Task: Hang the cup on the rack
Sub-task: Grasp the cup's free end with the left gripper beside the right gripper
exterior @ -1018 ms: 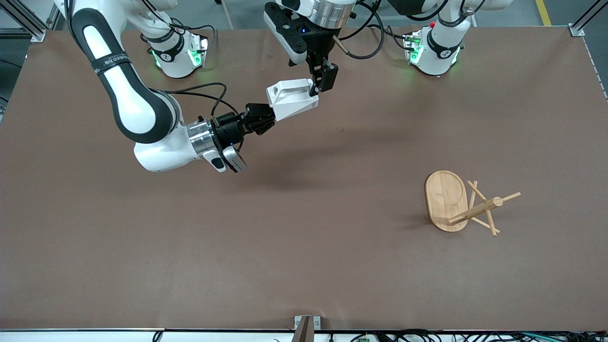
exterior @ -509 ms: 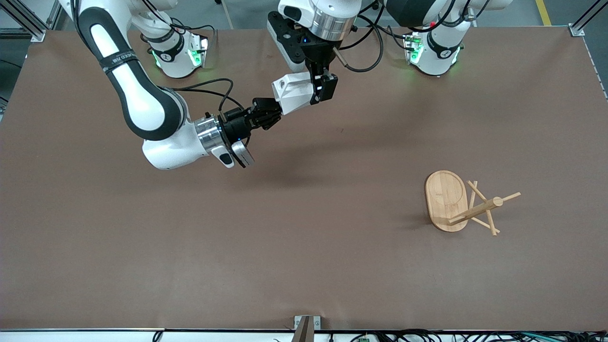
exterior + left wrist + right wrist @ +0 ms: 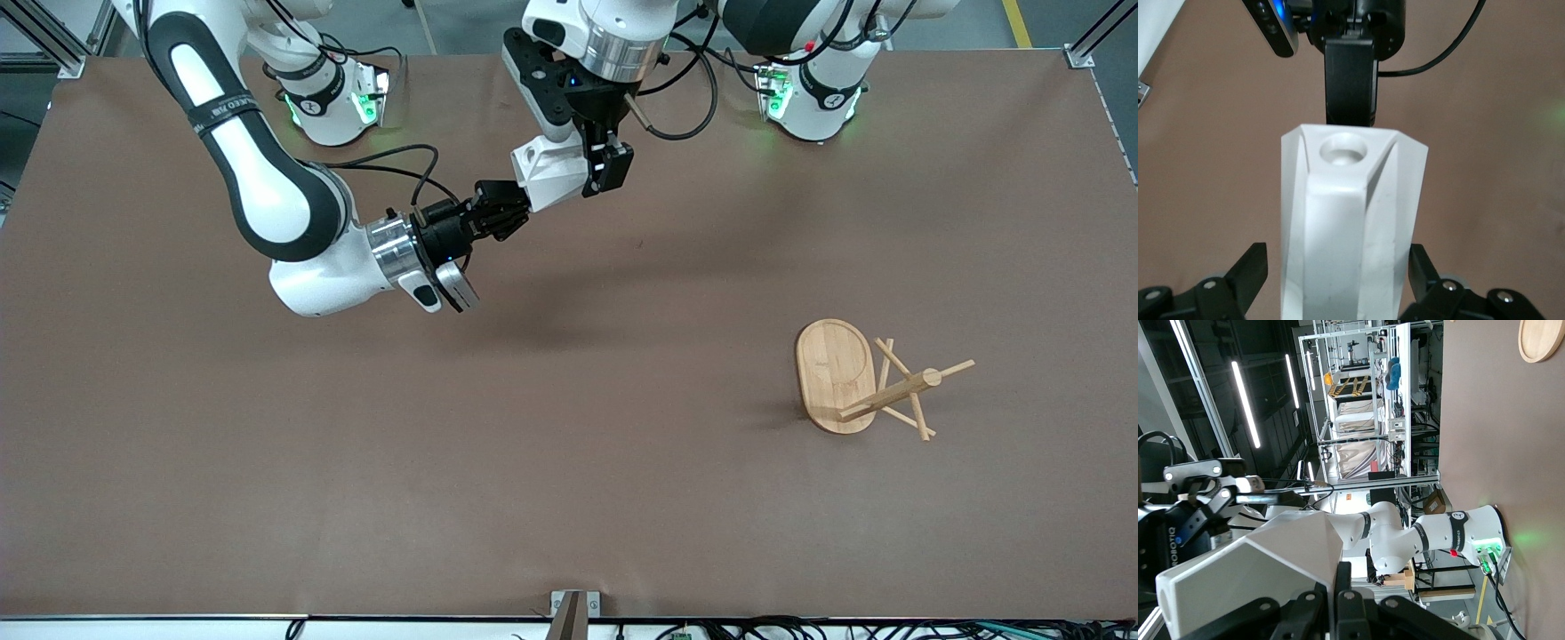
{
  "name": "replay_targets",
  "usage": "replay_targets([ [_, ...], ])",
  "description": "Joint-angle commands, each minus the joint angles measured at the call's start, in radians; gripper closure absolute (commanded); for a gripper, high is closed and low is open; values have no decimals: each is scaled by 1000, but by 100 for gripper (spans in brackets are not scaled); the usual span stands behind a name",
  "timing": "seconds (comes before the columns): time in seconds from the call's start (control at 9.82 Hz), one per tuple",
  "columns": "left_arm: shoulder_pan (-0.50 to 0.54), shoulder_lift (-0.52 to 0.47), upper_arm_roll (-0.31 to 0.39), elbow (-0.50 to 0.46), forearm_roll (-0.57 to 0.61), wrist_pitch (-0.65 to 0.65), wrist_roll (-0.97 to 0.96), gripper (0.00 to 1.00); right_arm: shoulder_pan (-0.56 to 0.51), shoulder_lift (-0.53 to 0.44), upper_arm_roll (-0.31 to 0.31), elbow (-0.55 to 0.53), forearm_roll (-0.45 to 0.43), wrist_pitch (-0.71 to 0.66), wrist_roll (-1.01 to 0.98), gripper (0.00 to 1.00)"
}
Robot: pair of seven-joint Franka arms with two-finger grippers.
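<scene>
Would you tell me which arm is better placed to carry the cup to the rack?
Left. Its base shares the rack end of the table, and the left claw is at the cup, which the right claw grips in the air.

A brown matte worktop (image 3: pixel 569 498) fills the front view, grey floor (image 3: pixel 1049 22) along its top edge (yellow line there); the right wrist view shows ceiling strip lights (image 3: pixel 1245 403) and metal shelving (image 3: pixel 1358 400)
</scene>
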Motion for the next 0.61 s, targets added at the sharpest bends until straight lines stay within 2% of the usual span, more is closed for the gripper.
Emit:
replay_targets([
  [0.0, 6, 17, -5, -16, 27, -21, 8, 12, -13, -1, 17, 0, 35, -6, 3, 99],
  [0.1, 7, 17, -5, -16, 27, -38, 9, 22, -13, -1, 17, 0, 35, -6, 3, 99],
  [0.2, 10, 17, -5, -16, 27, -49, 9, 45, -13, -1, 17, 0, 39, -6, 3, 99],
  [0.31, 10, 15, -5, -16, 27, -51, 8, 72, -14, -1, 17, 0, 41, -6, 3, 99],
  [0.41, 10, 12, -5, -16, 27, -52, 3, 93, -14, -4, 17, 0, 41, -6, 4, 98],
  [0.51, 15, 9, -5, -13, 27, -52, 6, 99, -14, -7, 16, 2, 41, -5, 4, 91],
])
